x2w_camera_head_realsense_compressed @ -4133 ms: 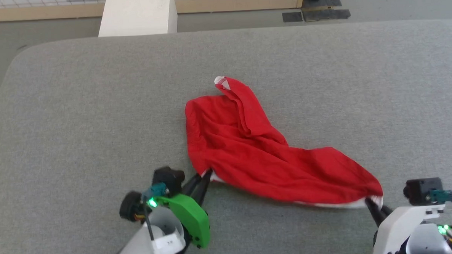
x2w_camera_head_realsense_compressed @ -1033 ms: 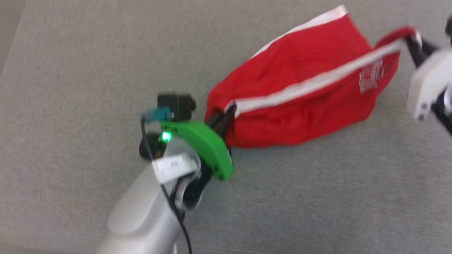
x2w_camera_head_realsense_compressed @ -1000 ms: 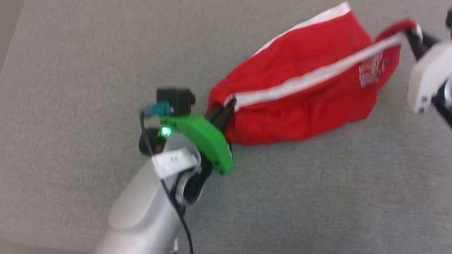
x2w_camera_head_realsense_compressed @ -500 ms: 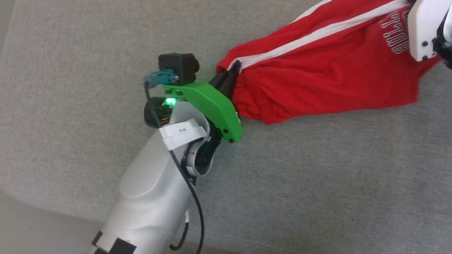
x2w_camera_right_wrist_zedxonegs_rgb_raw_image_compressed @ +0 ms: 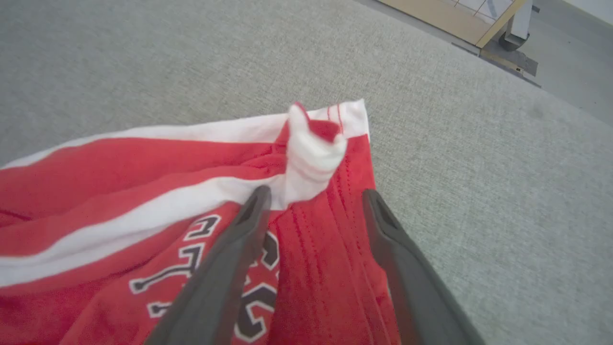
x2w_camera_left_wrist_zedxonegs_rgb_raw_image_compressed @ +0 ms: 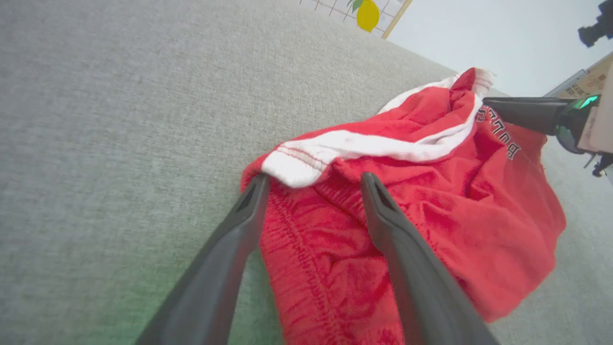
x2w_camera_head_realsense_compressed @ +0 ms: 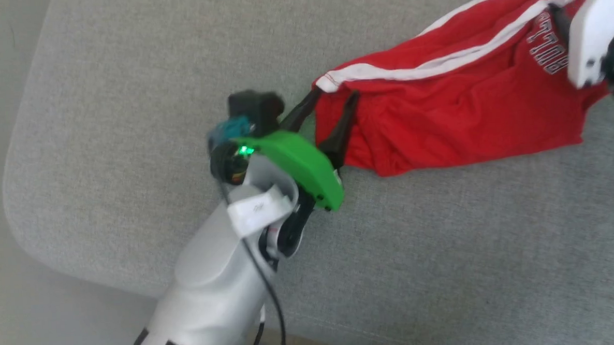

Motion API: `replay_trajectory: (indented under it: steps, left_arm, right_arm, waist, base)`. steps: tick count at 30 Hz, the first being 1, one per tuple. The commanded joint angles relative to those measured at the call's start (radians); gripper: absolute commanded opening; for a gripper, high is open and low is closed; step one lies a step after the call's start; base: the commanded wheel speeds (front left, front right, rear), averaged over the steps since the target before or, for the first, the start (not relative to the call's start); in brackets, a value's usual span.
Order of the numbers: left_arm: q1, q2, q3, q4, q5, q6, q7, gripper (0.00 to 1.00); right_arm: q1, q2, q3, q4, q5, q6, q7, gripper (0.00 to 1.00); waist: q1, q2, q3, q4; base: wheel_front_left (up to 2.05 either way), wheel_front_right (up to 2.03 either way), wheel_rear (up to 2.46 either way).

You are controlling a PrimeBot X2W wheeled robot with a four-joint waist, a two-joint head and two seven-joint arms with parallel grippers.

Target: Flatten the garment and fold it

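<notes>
The garment (x2w_camera_head_realsense_compressed: 465, 113) is red cloth with white stripes and dark-edged lettering, lying stretched out on the grey padded table (x2w_camera_head_realsense_compressed: 127, 97). My left gripper (x2w_camera_head_realsense_compressed: 335, 92) stands open at its left end. The white-trimmed corner (x2w_camera_left_wrist_zedxonegs_rgb_raw_image_compressed: 297, 167) lies loose between the spread fingers (x2w_camera_left_wrist_zedxonegs_rgb_raw_image_compressed: 230, 249). My right gripper (x2w_camera_right_wrist_zedxonegs_rgb_raw_image_compressed: 316, 191) is open over the opposite end, its fingers astride a bunched white corner (x2w_camera_right_wrist_zedxonegs_rgb_raw_image_compressed: 313, 148) above the lettering (x2w_camera_right_wrist_zedxonegs_rgb_raw_image_compressed: 206, 268). In the head view, the white housing (x2w_camera_head_realsense_compressed: 588, 36) of the right arm covers that end.
The table's rounded corner (x2w_camera_head_realsense_compressed: 24, 216) and near edge lie at the lower left of the head view, with floor beyond. A wooden frame (x2w_camera_right_wrist_zedxonegs_rgb_raw_image_compressed: 459, 14) stands past the table's far side. Bare grey table surface surrounds the garment.
Both grippers have opened and let go of the garment's two ends. The cloth, held taut between them before, has settled on the table. The head camera has shifted.
</notes>
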Motion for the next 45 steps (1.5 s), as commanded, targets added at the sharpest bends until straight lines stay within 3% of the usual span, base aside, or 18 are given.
replay_trajectory:
  steps: [1,9,13,21,25,32,45]
  left_arm:
    - [0.027,0.012,0.007,-0.007,0.022,-0.005,-0.037,1.0]
    - [0.154,0.069,0.027,-0.024,0.083,-0.014,-0.195,1.0]
    - [0.214,0.079,0.101,-0.084,0.157,-0.012,-0.212,1.0]
    - [0.373,0.021,0.336,-0.252,0.374,-0.11,-0.213,1.0]
    - [0.414,-0.003,0.404,-0.28,0.45,-0.129,-0.213,1.0]
    - [0.438,-0.019,0.461,-0.32,0.484,-0.14,-0.213,1.0]
    - [0.437,-0.02,0.463,-0.36,0.42,-0.133,-0.213,1.0]
  right_arm:
    - [0.045,0.019,-0.026,-0.016,0.007,-0.001,-0.059,1.0]
    - [0.261,0.107,-0.102,-0.091,-0.006,-0.001,-0.335,1.0]
    - [0.325,0.143,-0.151,-0.104,0.006,-0.001,-0.425,1.0]
    - [0.322,0.18,-0.257,-0.069,0.022,-0.001,-0.475,1.0]
    - [0.26,0.202,-0.337,0.005,0.014,-0.001,-0.425,1.0]
    - [0.118,0.203,-0.47,0.158,-0.083,-0.001,-0.222,1.0]
    - [-0.019,0.204,-0.508,0.246,-0.264,-0.001,0.155,1.0]
  waist:
    - [-0.0001,0.0,-0.059,-0.027]
    - [-0.0001,0.0,-0.177,-0.065]
    - [-0.0001,0.0,-0.212,-0.068]
    - [-0.0001,0.0,-0.218,-0.054]
    - [-0.0001,0.0,-0.199,-0.047]
    - [-0.0001,0.0,-0.151,-0.014]
    - [-0.0001,0.0,-0.078,0.04]
  base:
    - [0.0,0.0,0.0]
    - [0.0,0.0,0.0]
    - [0.0,0.0,0.0]
    - [0.0,0.0,0.0]
    - [0.0,0.0,0.0]
    - [0.0,0.0,0.0]
    - [0.0,0.0,0.0]
